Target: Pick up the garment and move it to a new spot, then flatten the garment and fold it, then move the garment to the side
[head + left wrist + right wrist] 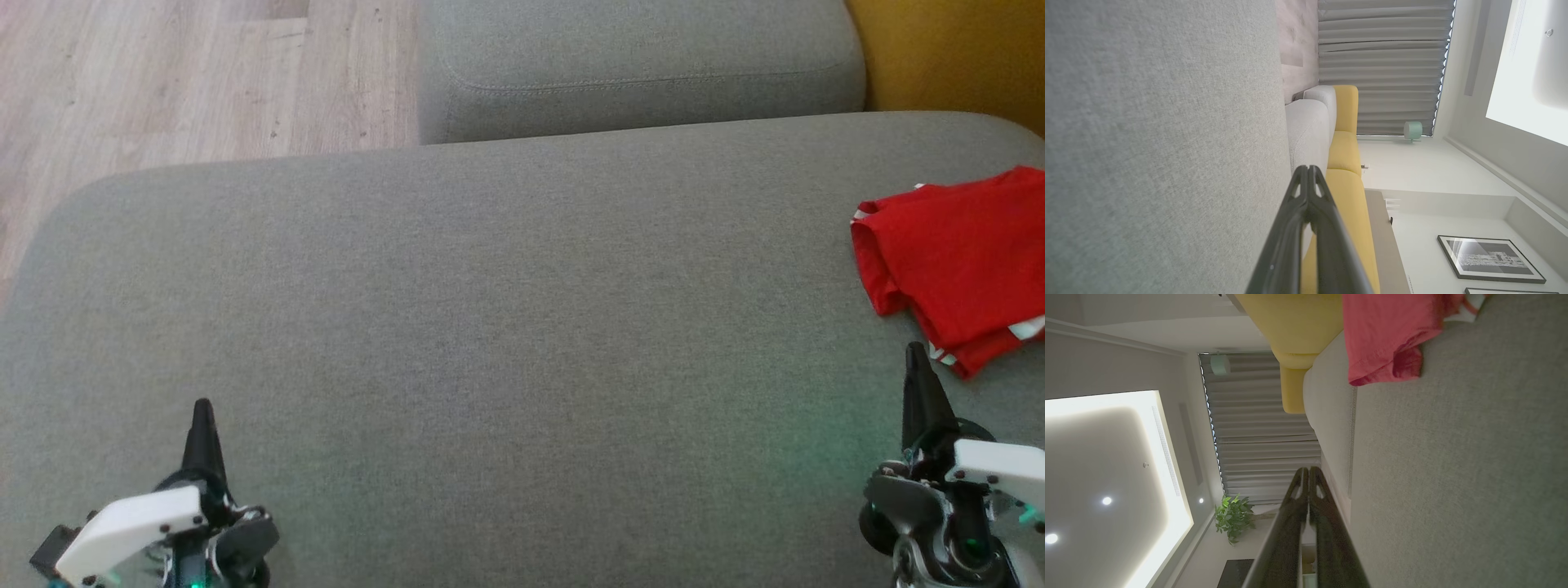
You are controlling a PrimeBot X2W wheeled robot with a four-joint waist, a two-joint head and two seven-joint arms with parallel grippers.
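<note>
Red garment [967, 257] lies folded at far right of grey cushion [490, 327], partly cut by frame. Left gripper [202, 408] over cushion's near-left, right gripper [917, 353] over near-right; both pressed together, empty. Judgement: fold and side-move look done; nothing obvious left.

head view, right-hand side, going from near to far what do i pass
right pincer → red garment → yellow sofa
</note>
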